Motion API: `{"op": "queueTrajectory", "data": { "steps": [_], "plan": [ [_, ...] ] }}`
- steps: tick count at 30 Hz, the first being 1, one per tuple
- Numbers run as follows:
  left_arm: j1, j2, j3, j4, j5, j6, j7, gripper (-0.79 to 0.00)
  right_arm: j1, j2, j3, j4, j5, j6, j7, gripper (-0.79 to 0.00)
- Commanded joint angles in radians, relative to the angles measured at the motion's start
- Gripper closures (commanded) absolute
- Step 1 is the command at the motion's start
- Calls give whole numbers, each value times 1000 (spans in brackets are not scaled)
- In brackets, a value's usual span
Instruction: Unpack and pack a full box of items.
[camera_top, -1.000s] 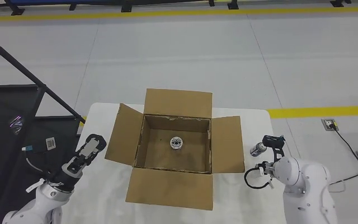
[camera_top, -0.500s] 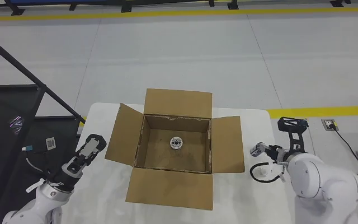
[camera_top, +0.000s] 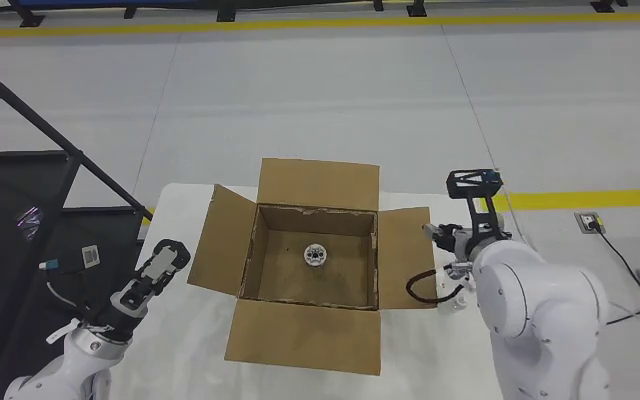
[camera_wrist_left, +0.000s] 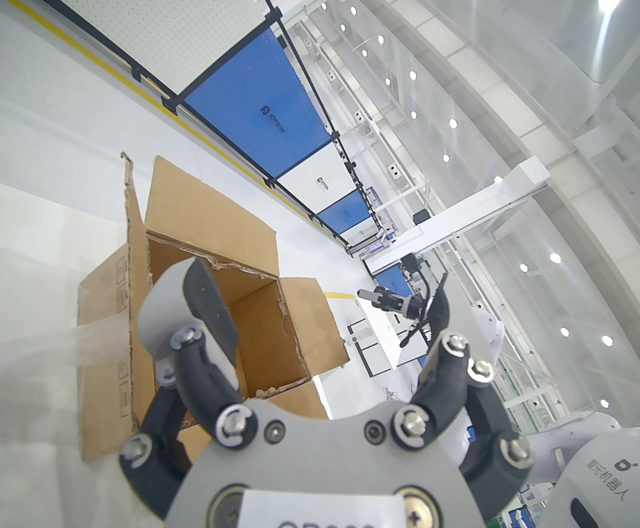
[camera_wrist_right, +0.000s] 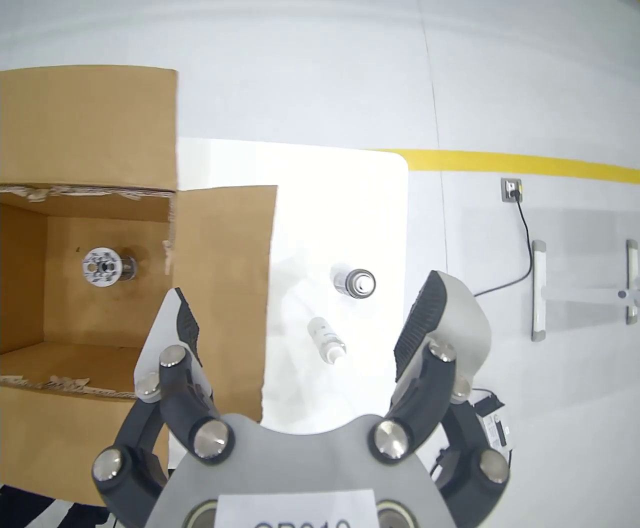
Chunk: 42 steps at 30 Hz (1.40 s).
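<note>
An open cardboard box (camera_top: 316, 335) stands mid-table with all its flaps spread. A white round spool (camera_top: 315, 256) lies on the box floor (camera_wrist_right: 102, 265). My right gripper (camera_wrist_right: 306, 305) hangs open and empty, high above the table beside the right flap (camera_wrist_right: 220, 260). Below it a dark spray can (camera_wrist_right: 356, 282) stands upright and a small white bottle (camera_wrist_right: 326, 340) stands beside it. In the top view the right gripper (camera_top: 472, 184) is raised by the box's right side. My left gripper (camera_top: 165, 258) is open left of the box (camera_wrist_left: 210, 240), with nothing between its fingers (camera_wrist_left: 205, 300).
The white table (camera_top: 180, 330) has bare room on both sides of the box. A black frame with dark cloth (camera_top: 40, 200) stands off the table's left edge. A floor socket with a cable (camera_top: 588, 221) lies to the right.
The right arm has lifted off the table by the can and swung back and left toward the box's right flap, now covering the can from above. The left arm has not moved.
</note>
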Motion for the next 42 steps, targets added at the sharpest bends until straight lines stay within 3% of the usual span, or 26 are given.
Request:
{"op": "queueTrajectory", "data": {
  "steps": [1, 7, 17, 25, 32, 33, 34, 35, 36, 40, 42],
  "plan": [
    [0, 0, -1, 0, 2, 2, 4, -785, 31, -6, -50, 25, 42, -19, 0, -785],
    [17, 5, -30, -16, 22, 5, 40, -785, 178, -38, -251, 243, 156, -47, -12, -785],
    [85, 11, -110, -37, -12, 7, 73, -785, 427, -149, -548, 893, 407, -54, -245, -785],
    [100, 11, -115, -44, -14, 8, 77, -785, 524, -246, -649, 1288, 584, -77, -463, -785],
    [100, 11, -115, -44, -14, 8, 77, -785, 564, -307, -671, 1501, 671, -94, -606, -785],
    [100, 11, -115, -44, -14, 8, 77, -785, 568, -314, -674, 1523, 679, -101, -618, -714],
    [100, 11, -115, -44, -14, 8, 77, -785, 573, -321, -678, 1545, 682, -104, -628, -594],
    [100, 11, -115, -44, -14, 8, 77, -785, 578, -327, -681, 1562, 685, -106, -635, -391],
    [100, 11, -115, -44, -14, 8, 77, -785, 582, -334, -684, 1578, 688, -107, -641, -308],
    [100, 11, -115, -44, -14, 8, 77, -785, 596, -355, -689, 1626, 697, -102, -675, -95],
    [100, 11, -115, -44, -14, 8, 77, -785, 602, -362, -690, 1641, 699, -103, -687, -31]
  ]
}}
